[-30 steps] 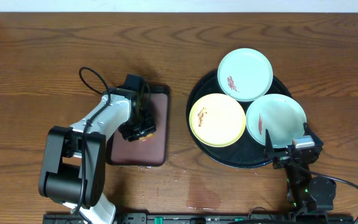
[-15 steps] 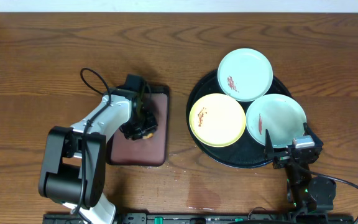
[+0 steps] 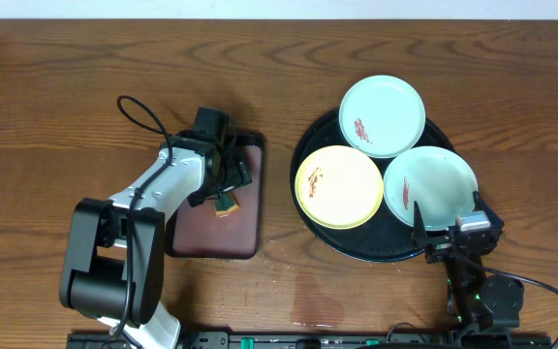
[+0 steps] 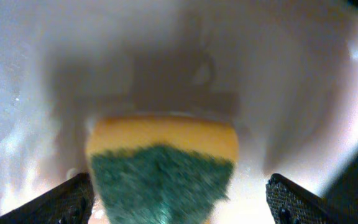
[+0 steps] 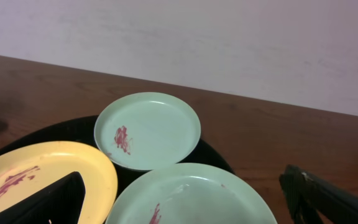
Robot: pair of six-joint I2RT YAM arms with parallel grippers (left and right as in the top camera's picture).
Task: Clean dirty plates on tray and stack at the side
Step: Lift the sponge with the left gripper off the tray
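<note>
Dirty plates (image 3: 383, 115) (image 3: 339, 187) (image 3: 430, 188) fill the tray (image 3: 376, 248); sponge (image 3: 225, 204) on maroon tray (image 3: 213, 237); both hands (image 3: 229, 178) (image 3: 450, 223) spread, empty.

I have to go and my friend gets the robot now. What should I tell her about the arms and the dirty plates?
The left gripper is open above the maroon tray. The sponge is between its fingers but not gripped.
The right gripper is open and empty, at the near edge of the black tray.
The far mint plate, yellow plate and near mint plate all lie on the black tray, each smeared red-brown.
Done: nothing wiped or stacked.
Left: grip the sponge, wipe all three plates, and stack them on the bare table.
</note>
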